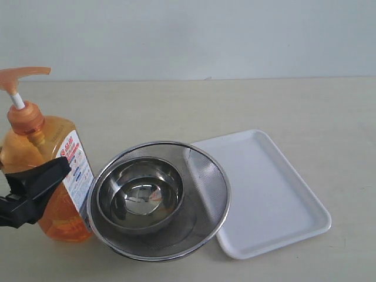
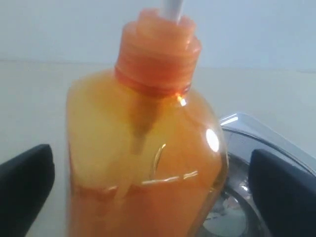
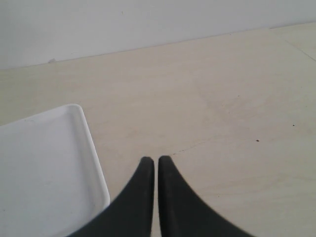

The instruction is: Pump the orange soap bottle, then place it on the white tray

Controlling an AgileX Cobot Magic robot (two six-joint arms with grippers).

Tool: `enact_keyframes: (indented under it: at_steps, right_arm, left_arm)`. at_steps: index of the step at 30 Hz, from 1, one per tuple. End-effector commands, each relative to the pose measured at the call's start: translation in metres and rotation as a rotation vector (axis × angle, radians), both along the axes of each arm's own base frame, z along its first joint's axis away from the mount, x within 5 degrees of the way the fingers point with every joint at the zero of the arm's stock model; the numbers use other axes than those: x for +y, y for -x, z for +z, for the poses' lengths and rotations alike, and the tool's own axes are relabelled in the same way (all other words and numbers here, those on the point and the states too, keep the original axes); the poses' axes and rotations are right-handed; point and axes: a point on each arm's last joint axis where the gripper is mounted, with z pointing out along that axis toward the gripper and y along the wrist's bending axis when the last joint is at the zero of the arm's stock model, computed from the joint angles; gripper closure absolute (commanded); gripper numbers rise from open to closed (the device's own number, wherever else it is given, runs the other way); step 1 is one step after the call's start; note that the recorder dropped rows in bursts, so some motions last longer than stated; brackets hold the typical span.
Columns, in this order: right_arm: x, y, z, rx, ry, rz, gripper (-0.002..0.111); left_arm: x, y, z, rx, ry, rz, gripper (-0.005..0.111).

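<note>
Straddling the orange soap bottle (image 1: 59, 214) with the left gripper (image 2: 150, 170), holding its black fingers (image 2: 24, 192) spread wide, one on each side of the body, each showing a gap to the plastic in the left wrist view, so clamping on nothing. Showing the bottle standing upright at the far left of the table (image 1: 176, 106), resting on the tabletop and not on the white tray (image 1: 276, 194), with the orange pump nozzle (image 1: 23, 73) raised on its white stem (image 1: 18, 100) above the ribbed orange cap (image 2: 158, 54), and the white-orange label (image 1: 77, 170) facing right in the exterior view. Showing, just beside the bottle, a round steel mesh strainer (image 1: 208, 176) cradling a smaller steel bowl (image 1: 141, 194); being unable to tell contact between strainer and bottle. Showing the tray lying flat on the right of the strainer, well apart from the bottle, with the strainer's rim overlapping the tray's near left edge in the exterior view. Hovering the right gripper (image 3: 156, 165) over bare table just beside the tray's rim, pressing its two black fingers together with only a thin slit between them, gripping nothing
</note>
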Motion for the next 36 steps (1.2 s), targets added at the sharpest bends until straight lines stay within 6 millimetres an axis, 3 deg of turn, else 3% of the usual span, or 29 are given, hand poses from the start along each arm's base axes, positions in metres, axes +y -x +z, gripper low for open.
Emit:
enact_keyframes:
  at_steps: [1,36]
  right_arm:
    - [0.000,0.000,0.002,-0.018,0.005,0.000,0.108]
    - [0.000,0.000,0.002,-0.018,0.005,0.000,0.108]
  left_arm:
    - [-0.001,-0.004,-0.001,0.001,0.001,0.004,-0.003]
    - [-0.007,-0.032,-0.018,0.044,-0.014,0.027,-0.003]
